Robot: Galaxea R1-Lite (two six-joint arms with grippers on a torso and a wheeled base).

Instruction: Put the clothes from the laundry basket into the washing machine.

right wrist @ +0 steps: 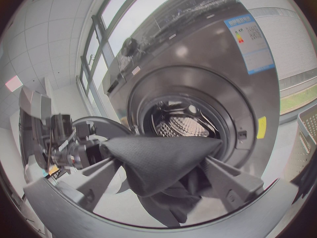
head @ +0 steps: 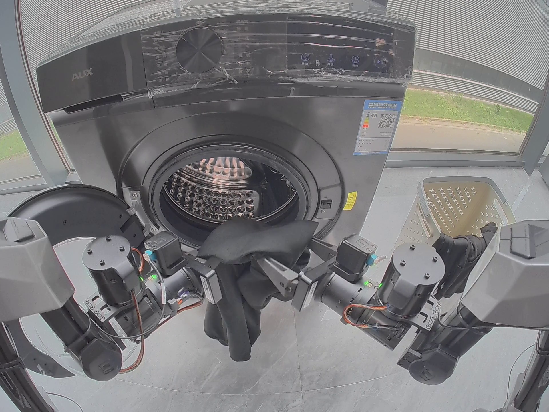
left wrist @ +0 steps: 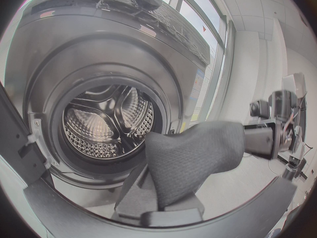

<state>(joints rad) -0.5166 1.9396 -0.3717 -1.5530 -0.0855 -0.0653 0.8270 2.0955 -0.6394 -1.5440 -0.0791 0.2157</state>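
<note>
A black garment [head: 251, 241] hangs between my two grippers, just in front of the washing machine's open drum [head: 223, 195]. My left gripper [head: 203, 264] is shut on one end of the cloth [left wrist: 194, 152]. My right gripper [head: 286, 261] is open, its fingers [right wrist: 231, 182] spread wide with the garment [right wrist: 158, 159] draped over them and hanging down toward the floor. The cream laundry basket [head: 457, 201] stands on the floor to the right of the machine, with another dark garment [head: 463, 256] hanging over its near rim.
The round machine door [head: 68, 213] is swung open to the left, close behind my left arm. Grey tiled floor [head: 320, 356] lies below the arms. Windows and a grey pillar stand behind the machine.
</note>
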